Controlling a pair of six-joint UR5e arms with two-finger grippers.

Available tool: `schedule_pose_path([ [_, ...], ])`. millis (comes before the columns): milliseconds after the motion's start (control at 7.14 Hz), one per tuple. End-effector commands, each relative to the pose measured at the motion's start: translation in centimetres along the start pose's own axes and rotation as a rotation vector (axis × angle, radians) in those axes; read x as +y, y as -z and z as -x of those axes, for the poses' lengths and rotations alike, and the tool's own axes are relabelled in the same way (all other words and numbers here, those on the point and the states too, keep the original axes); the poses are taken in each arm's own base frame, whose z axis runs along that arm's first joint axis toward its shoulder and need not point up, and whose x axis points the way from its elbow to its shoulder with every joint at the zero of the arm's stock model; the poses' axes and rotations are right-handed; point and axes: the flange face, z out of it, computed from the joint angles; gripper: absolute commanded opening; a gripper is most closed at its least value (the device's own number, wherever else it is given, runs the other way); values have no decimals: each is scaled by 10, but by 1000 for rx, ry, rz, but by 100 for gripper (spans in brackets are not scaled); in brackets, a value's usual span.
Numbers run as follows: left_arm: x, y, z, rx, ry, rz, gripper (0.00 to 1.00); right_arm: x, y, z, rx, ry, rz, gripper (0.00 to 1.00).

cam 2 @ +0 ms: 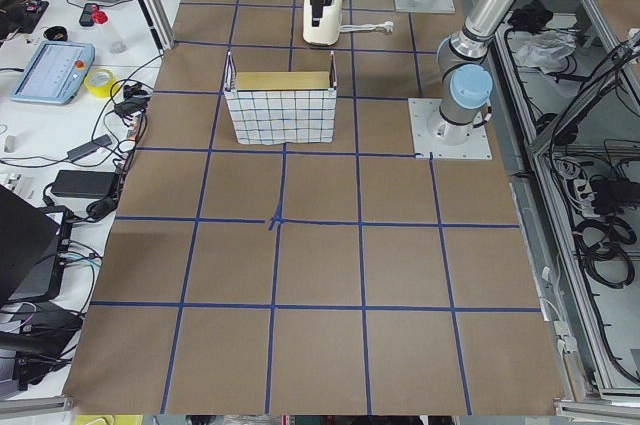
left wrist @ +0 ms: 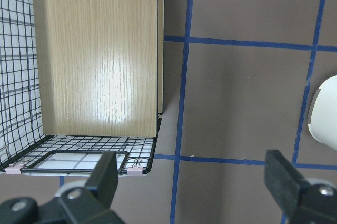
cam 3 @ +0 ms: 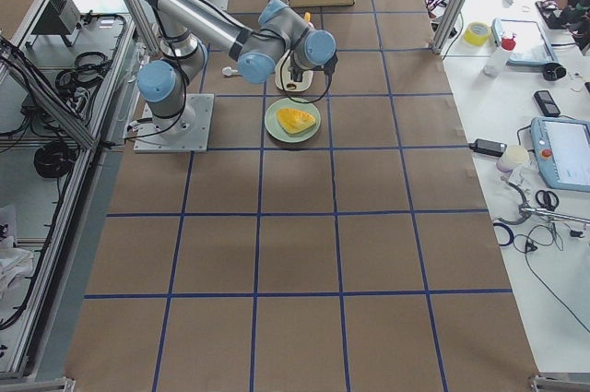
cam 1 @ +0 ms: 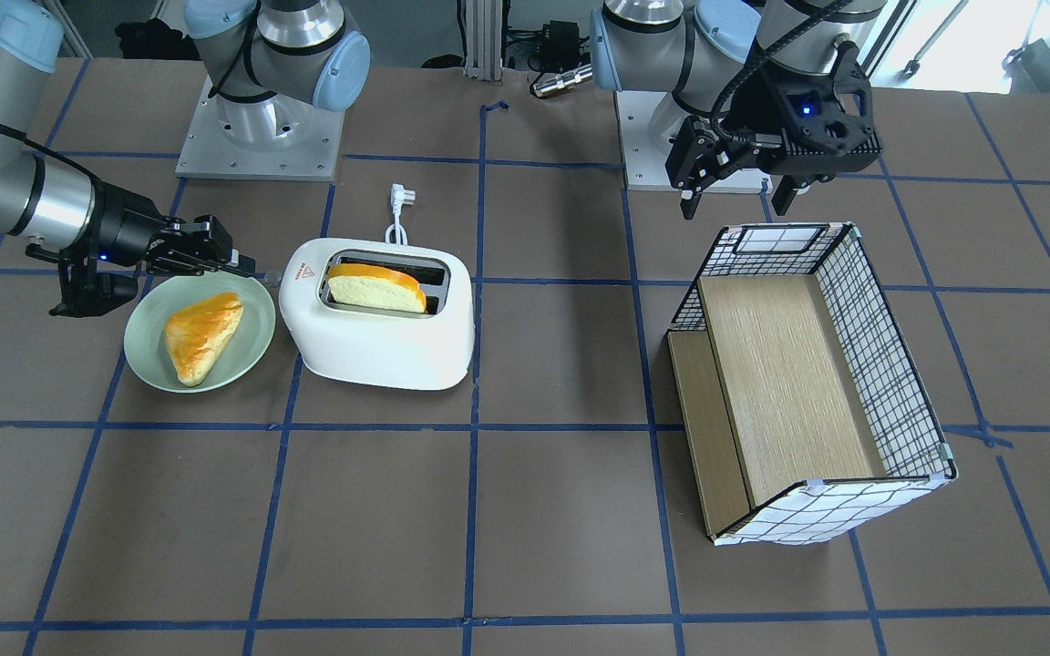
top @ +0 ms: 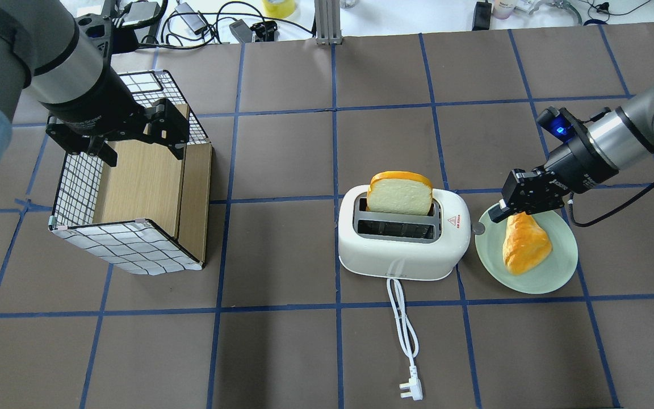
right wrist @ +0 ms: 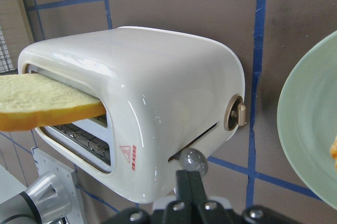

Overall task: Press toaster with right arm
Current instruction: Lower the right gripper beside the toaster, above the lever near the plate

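Note:
The white toaster (top: 403, 250) stands mid-table with a bread slice (top: 399, 194) standing high out of its far slot. Its cord and plug (top: 409, 389) trail toward the robot. My right gripper (top: 494, 215) is shut and empty. It points at the toaster's end face, over the rim of the green plate (top: 560, 272). In the right wrist view the shut fingertips (right wrist: 188, 182) sit right against the grey lever knob (right wrist: 192, 161); I cannot tell whether they touch. A gold dial (right wrist: 235, 114) sits beside the lever slot. My left gripper (top: 139, 150) is open and empty above the basket.
The checked wire-and-wood basket (top: 134, 244) lies on its side at the left of the overhead view. The green plate holds a triangular bread piece (top: 525, 244) just under my right wrist. Blue tape lines grid the brown table.

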Motion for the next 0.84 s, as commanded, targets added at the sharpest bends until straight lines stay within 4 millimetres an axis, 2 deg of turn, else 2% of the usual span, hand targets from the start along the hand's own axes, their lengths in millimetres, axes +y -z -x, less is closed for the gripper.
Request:
schedule_pose_path([
  [0, 0, 0, 0, 0, 0, 0, 100, 3, -15, -7, -19, 3, -12, 0],
  [700, 0, 0, 0, 0, 0, 0, 100, 0, -22, -8, -50, 26, -39, 0],
])
